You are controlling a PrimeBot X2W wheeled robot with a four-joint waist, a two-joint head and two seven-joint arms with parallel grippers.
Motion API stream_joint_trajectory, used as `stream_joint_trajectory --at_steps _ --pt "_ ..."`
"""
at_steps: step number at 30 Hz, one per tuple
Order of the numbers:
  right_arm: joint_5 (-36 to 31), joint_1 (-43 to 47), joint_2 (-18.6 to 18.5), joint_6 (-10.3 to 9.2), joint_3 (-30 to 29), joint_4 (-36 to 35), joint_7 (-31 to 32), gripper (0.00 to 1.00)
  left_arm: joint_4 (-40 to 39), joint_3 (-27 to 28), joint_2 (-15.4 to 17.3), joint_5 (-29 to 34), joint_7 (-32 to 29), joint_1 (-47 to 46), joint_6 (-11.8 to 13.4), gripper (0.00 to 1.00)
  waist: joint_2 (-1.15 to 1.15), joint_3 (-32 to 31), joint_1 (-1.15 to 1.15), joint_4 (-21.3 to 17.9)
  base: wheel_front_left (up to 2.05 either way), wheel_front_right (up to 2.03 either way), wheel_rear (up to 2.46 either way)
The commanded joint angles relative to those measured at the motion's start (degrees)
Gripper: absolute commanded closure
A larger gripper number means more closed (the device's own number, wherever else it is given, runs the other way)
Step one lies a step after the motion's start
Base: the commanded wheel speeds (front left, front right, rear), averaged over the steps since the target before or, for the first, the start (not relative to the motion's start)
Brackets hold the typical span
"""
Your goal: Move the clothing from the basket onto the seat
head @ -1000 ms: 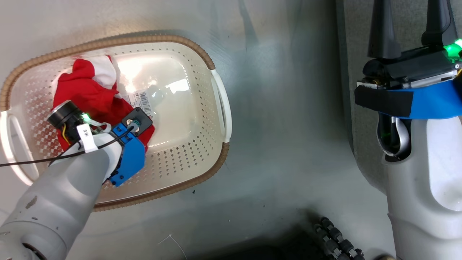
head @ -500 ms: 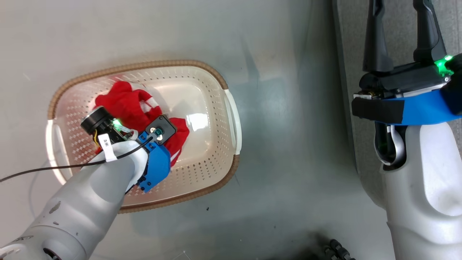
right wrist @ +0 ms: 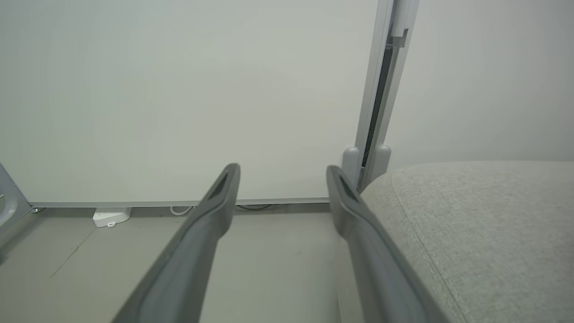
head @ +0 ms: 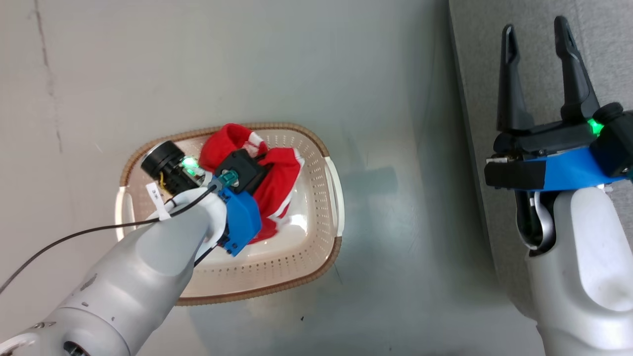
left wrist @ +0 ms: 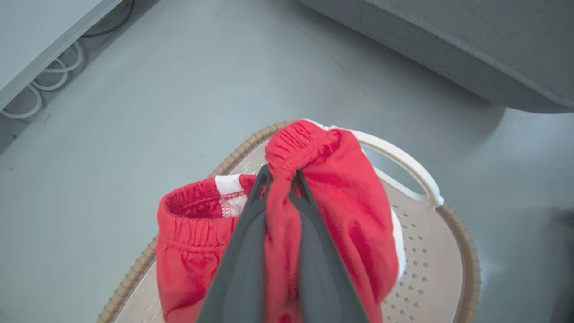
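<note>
Grey floor (head: 296,59) surrounds the basket (head: 316,237), over which the left gripper (left wrist: 279,177), clamped on the clothing (left wrist: 354,215), has hoisted it higher; the right gripper (head: 534,27) stays spread beside the seat (head: 608,49).

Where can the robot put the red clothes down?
The grey seat looks bare beside the open right gripper. The floor between basket and seat is free too. The basket is nearly empty: the left gripper grips the clothing above it.

Pale-grey forearms (head: 143,257) carry blue wrist brackets (head: 241,217), green lights (head: 595,127), dark tapered fingers (head: 509,84), a black cable (head: 89,230).
</note>
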State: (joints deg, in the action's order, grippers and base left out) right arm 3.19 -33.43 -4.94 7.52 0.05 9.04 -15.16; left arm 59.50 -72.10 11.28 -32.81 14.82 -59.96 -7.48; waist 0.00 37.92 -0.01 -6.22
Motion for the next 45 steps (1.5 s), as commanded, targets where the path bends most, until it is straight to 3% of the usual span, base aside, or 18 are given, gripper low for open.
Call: stream_joint_trajectory --at_steps 1,11,23,45 --pt "0.09 1.18 -0.42 -0.06 0.03 0.38 0.01 0.0 -2.01 1.36 0.47 -0.47 0.5 -0.06 0.24 1.0 0.0 -2.26 0.01 0.56 0.0 0.0 0.0" --pt "0.35 5.56 -1.02 -0.06 0.33 2.41 0.01 0.0 -16.93 10.21 3.82 -0.05 0.44 5.18 3.68 1.0 0.0 -10.7 0.01 1.14 0.0 0.0 0.0" --pt "1.01 11.58 -0.78 -0.06 1.55 4.84 0.01 0.0 -27.32 18.09 3.35 -1.35 0.45 9.44 6.64 1.0 0.0 -21.59 0.01 2.14 0.0 0.0 0.0" --pt "2.35 19.57 0.04 -0.06 3.83 7.55 0.01 0.0 -30.78 18.58 1.45 -4.11 -0.67 12.44 8.09 1.0 0.0 -34.76 0.01 3.22 0.0 0.0 0.0"
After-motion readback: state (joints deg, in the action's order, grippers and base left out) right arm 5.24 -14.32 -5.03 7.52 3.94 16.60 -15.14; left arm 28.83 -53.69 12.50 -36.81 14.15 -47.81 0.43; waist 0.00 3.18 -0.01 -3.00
